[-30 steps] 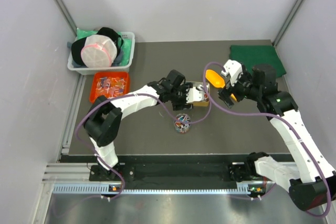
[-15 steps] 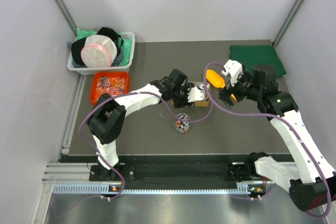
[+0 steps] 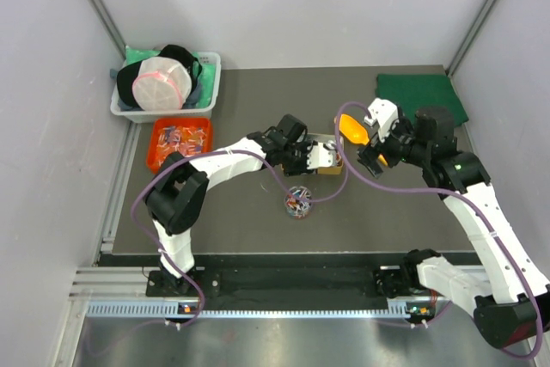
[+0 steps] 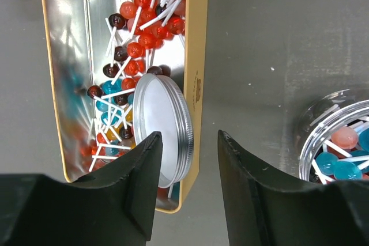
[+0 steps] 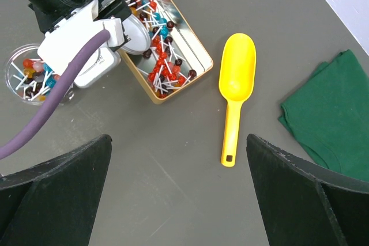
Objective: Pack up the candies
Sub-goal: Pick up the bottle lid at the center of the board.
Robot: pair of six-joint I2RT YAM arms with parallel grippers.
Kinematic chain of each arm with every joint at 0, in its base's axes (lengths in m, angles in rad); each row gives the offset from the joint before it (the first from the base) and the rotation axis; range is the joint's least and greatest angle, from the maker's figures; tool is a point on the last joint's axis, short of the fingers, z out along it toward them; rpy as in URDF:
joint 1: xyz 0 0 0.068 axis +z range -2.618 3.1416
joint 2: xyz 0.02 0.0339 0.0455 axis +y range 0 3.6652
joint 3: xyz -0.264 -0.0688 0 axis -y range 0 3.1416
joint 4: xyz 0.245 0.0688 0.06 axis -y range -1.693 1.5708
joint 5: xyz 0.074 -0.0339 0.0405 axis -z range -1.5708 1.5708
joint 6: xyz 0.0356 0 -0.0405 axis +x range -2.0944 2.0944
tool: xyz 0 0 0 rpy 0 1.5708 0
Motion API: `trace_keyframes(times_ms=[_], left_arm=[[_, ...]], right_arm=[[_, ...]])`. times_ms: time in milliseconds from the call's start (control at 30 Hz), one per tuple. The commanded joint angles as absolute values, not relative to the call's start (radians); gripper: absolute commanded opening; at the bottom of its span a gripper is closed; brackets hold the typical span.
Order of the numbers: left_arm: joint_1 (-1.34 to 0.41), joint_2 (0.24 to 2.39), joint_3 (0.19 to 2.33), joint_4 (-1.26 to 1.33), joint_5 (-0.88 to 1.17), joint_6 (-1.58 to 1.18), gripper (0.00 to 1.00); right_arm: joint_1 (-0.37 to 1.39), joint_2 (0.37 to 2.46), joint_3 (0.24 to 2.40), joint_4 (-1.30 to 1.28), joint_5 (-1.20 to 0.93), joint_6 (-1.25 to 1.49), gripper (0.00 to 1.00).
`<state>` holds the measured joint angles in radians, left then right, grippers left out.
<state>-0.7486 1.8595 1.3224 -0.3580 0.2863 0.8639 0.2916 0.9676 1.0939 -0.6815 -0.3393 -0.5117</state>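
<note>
On the table (image 3: 241, 100), the right gripper (image 5: 179, 142) is held wide open and empty above the scoop (image 5: 236, 79), apparently so it can be taken. The tin (image 4: 196, 84) of candies (image 4: 141, 27) is obstructed by a leaning lid (image 4: 158, 119). The left gripper (image 4: 189, 136) is set part-open astride the lid's rim, not yet clamped. More candies are kept in the jar (image 4: 334, 136) just beside.

Yellow scoop (image 5: 236, 79) lying flat mid-frame on the grey surface (image 5: 173, 159), gold tin (image 5: 185, 43) of candies (image 5: 161, 67) on sticks just to its left (green cloth (image 5: 328, 108) off at the right edge), small jar (image 5: 20, 68) far left.
</note>
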Motion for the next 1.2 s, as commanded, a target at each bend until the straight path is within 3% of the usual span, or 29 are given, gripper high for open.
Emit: trace_keyframes(times_ms=[0, 1067, 1167], left_arm=[[-0.75, 1.875, 1.361, -0.353, 0.272, 0.877, 0.47], [-0.75, 1.904, 1.387, -0.393, 0.261, 0.876, 0.26], [-0.75, 1.908, 1.394, -0.406, 0.264, 0.877, 0.19]], right_arm=[[0.285, 0.942, 1.101, -0.658, -0.367, -0.499, 0.99], [0.284, 0.933, 1.111, -0.65, -0.359, -0.495, 0.99], [0.285, 0.936, 1.115, -0.652, -0.359, -0.495, 0.99]])
